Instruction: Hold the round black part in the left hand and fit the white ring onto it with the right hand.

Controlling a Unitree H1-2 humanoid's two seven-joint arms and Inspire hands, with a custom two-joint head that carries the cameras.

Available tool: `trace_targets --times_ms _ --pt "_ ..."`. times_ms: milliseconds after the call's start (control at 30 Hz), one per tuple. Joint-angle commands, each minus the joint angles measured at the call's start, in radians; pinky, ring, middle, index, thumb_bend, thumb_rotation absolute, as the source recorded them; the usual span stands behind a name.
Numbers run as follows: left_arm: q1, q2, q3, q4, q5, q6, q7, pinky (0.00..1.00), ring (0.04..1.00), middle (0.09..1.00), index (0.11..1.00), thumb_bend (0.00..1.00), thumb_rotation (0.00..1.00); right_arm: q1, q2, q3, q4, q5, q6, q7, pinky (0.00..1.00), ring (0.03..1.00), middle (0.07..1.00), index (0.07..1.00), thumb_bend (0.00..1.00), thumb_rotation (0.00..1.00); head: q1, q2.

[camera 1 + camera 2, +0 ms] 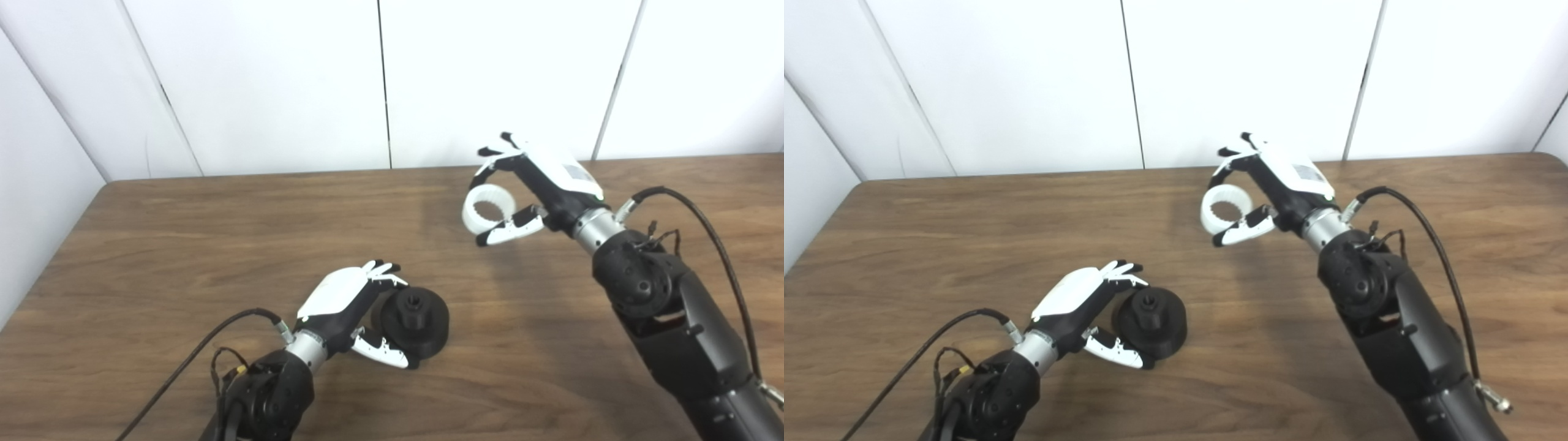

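The round black part (pixel 415 321) rests on the wooden table (pixel 245 233) at the front, a little left of the middle, with a small hub on top. My left hand (pixel 346 300) is shut on its left side, fingers over the upper rim and thumb against the near rim. My right hand (pixel 542 184) is raised above the table at the back right. It is shut on the white ring (pixel 470 214), which is pinched between thumb and fingers with its toothed bore open to view. The ring hangs well up and to the right of the black part, apart from it.
White wall panels (pixel 275 86) close off the table's back and left side. Black cables (pixel 723 245) loop off both wrists. Bare wood lies between the two hands and across the table's left half.
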Motion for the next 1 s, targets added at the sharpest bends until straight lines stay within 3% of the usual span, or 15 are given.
trace_targets --times_ms 0,300,533,967 --pt "-0.035 -0.001 0.003 -0.007 0.008 0.0 0.011 0.94 1.0 0.956 0.709 0.91 0.27 -0.03 0.012 0.005 -0.065 -0.024 0.014 0.018 1.0 1.0 0.872 0.491 0.52 0.16 0.001 0.001" --pt "-0.035 -0.002 0.002 -0.004 0.008 -0.006 0.018 0.94 1.0 0.955 0.707 0.91 0.26 0.0 0.049 0.057 -0.161 -0.051 0.025 0.098 1.0 1.0 0.872 0.492 0.52 0.16 0.002 0.002" --pt "-0.034 0.001 0.005 -0.004 0.004 -0.01 0.022 0.94 1.0 0.952 0.707 0.91 0.26 0.026 0.069 0.079 -0.178 -0.053 -0.01 0.11 1.0 1.0 0.864 0.491 0.52 0.16 0.006 0.003" --pt "-0.036 0.004 0.005 -0.012 0.007 -0.005 0.015 0.93 1.0 0.951 0.719 0.92 0.27 0.053 0.093 0.117 -0.177 -0.059 -0.005 0.147 1.0 1.0 0.873 0.491 0.52 0.16 0.003 0.004"
